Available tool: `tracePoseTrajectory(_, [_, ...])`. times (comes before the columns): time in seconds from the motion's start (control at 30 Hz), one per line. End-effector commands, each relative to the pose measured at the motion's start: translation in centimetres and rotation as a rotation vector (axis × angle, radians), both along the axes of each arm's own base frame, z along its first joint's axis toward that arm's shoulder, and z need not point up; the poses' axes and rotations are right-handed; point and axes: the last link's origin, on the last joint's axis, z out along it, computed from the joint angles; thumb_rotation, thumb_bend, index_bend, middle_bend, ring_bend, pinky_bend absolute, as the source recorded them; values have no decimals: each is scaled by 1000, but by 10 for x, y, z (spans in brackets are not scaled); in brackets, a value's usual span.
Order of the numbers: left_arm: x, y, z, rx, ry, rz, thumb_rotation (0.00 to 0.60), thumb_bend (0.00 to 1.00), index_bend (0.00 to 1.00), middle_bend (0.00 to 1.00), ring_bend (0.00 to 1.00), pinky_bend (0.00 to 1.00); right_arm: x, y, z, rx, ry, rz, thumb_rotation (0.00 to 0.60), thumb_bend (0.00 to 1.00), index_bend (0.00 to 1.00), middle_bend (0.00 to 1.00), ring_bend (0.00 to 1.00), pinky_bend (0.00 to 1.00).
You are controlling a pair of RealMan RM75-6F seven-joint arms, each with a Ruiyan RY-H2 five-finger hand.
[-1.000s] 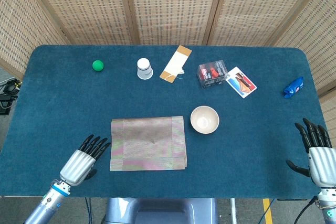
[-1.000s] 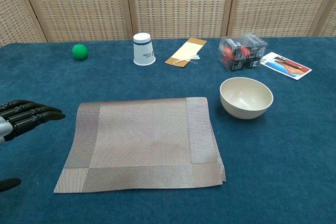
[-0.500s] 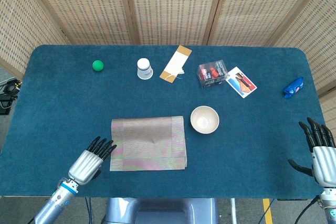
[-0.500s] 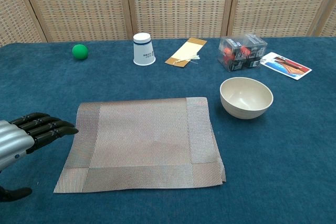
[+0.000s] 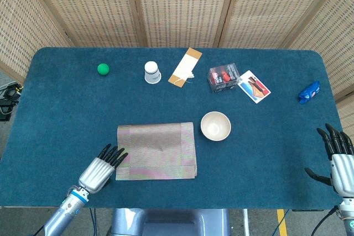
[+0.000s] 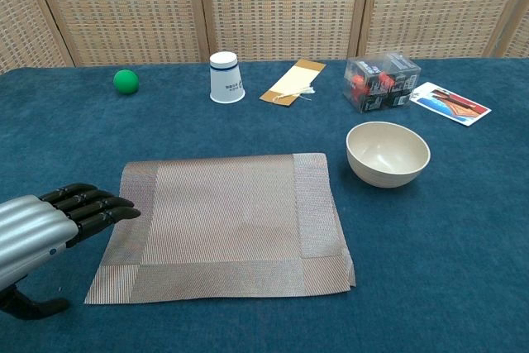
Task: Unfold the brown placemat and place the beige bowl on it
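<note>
On the blue cloth table [image 5: 66,109], backed by wicker screens [image 5: 182,4], the folded placemat [image 5: 156,151] lies near-centre, the bowl [image 5: 215,125] just right of it. Left hand [image 5: 101,168] is down at the tabletop, released, fingers extended at the placemat's left edge; right hand [image 5: 338,158] is spread, holding nothing, at the near right.

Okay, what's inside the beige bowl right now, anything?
The round beige bowl looks empty: both views show its bare pale inside. It stands on the blue tablecloth, beside the folded brown woven placemat. What's beneath it is hidden.

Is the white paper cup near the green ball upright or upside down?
Upside down. The white paper cup rests on its wide rim, narrower base on top, on the blue table.
</note>
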Motion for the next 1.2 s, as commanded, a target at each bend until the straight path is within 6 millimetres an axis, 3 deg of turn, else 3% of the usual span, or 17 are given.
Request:
tracePoseTrajectory(0.03, [3,1,-4,-5,4,-4,600,242,0,0,0,0,0,0,0,2,0,0,600,86,74,0,0,0])
tracePoseTrajectory(0.47, [18,-3,-14,-14,-9,-37,600,264,0,0,0,0,1,1,-5,26,8,0,600,83,72,0,0,0])
tracePoseTrajectory(0.67, [23,-5,-19,-21,-18,-47,600,459,1,0,0,0,1,1,-6,33,7,-7,600,82,72,0,0,0])
tracePoseTrajectory(1.2, [25,-6,-20,12,-62,-67,600,468,120,0,0,0,1,2,-7,46,0,-16,600,80,71,0,0,0])
